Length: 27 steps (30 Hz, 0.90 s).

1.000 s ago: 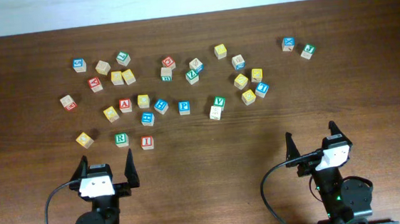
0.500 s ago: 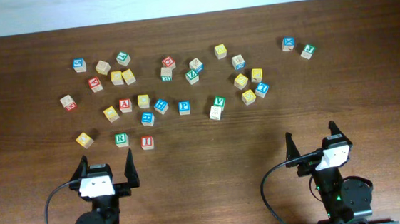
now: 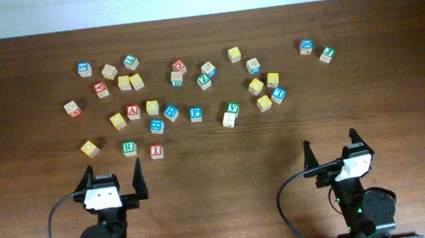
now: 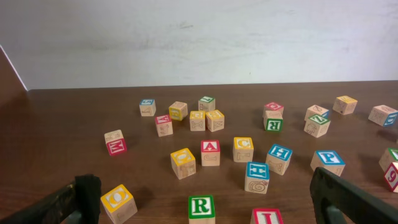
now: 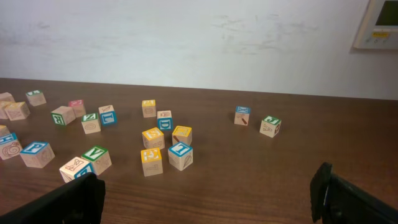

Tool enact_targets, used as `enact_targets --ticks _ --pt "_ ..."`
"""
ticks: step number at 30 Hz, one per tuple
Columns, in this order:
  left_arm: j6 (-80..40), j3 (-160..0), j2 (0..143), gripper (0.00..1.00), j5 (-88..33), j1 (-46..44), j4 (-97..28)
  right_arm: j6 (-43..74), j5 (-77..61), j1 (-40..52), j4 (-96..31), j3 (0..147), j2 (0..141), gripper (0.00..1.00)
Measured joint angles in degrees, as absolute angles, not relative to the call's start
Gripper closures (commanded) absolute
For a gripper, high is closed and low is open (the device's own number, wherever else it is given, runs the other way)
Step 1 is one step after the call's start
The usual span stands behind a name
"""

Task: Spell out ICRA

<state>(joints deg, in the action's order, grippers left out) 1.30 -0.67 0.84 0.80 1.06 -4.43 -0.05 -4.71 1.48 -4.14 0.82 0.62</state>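
Note:
Lettered wooden blocks lie scattered across the far half of the table. A red I block (image 3: 156, 151) (image 4: 267, 216) and a green R block (image 3: 129, 148) (image 4: 201, 208) lie side by side just ahead of my left gripper (image 3: 113, 172) (image 4: 205, 182). Farther back are a red A block (image 3: 133, 111) (image 4: 210, 151) and a yellow C block (image 3: 152, 107) (image 4: 243, 148). The left gripper is open and empty. My right gripper (image 3: 330, 144) (image 5: 208, 177) is open and empty near the front edge, with a blue I block (image 3: 277, 95) (image 5: 180, 155) ahead of it.
A yellow O block (image 3: 89, 148) (image 4: 118, 201) sits front left. A blue P block (image 3: 195, 113) (image 4: 328, 161) and a green V block (image 3: 233, 107) (image 5: 96, 157) lie mid-table. Two blocks (image 3: 307, 46) (image 3: 327, 54) stand apart at the far right. A white wall backs the table.

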Motion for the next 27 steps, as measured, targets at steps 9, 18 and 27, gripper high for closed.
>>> enact_targets --ticks 9,18,27 --pt "-0.08 -0.6 0.84 0.01 -9.52 1.08 -1.63 -0.01 -4.69 1.48 -4.14 0.82 0.62 0.02" --pt "-1.65 -0.54 0.6 0.01 -40.21 1.06 30.96 -0.03 -4.32 1.48 -4.19 0.82 0.62 0.02" --pt "-1.74 -6.81 0.8 0.01 -38.52 1.06 39.57 -0.03 -4.32 1.48 -4.19 0.82 0.62 0.02"
